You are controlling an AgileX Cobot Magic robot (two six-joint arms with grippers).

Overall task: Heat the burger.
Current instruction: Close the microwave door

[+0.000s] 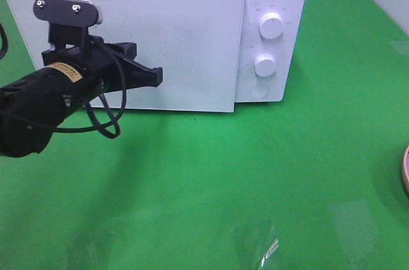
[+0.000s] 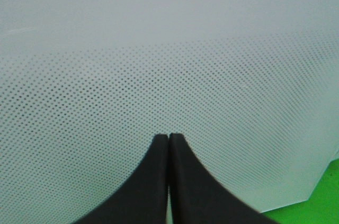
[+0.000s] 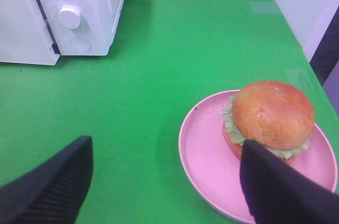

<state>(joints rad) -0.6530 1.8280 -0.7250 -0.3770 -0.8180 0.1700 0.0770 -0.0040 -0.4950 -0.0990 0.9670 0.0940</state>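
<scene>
The burger (image 3: pixel 273 114), with a golden-brown bun and green lettuce, sits on a round pink plate (image 3: pixel 204 155) on the green table. My right gripper (image 3: pixel 164 181) hovers open just short of the plate, one finger (image 3: pixel 280 192) in front of the burger and nothing between the fingers. In the exterior view only the plate's rim (image 1: pixel 406 171) shows at the right edge, and the burger is out of view. My left gripper (image 1: pixel 160 77) is shut and empty. Its tips (image 2: pixel 168 136) are close against the dotted window of the white microwave's door (image 1: pixel 179 40).
The microwave (image 1: pixel 275 2) stands at the back of the table, with two knobs (image 1: pixel 271 26) and a round button on its right-hand panel. The door's right edge stands slightly proud of that panel. Green tabletop (image 1: pixel 255 174) stretches between microwave and plate.
</scene>
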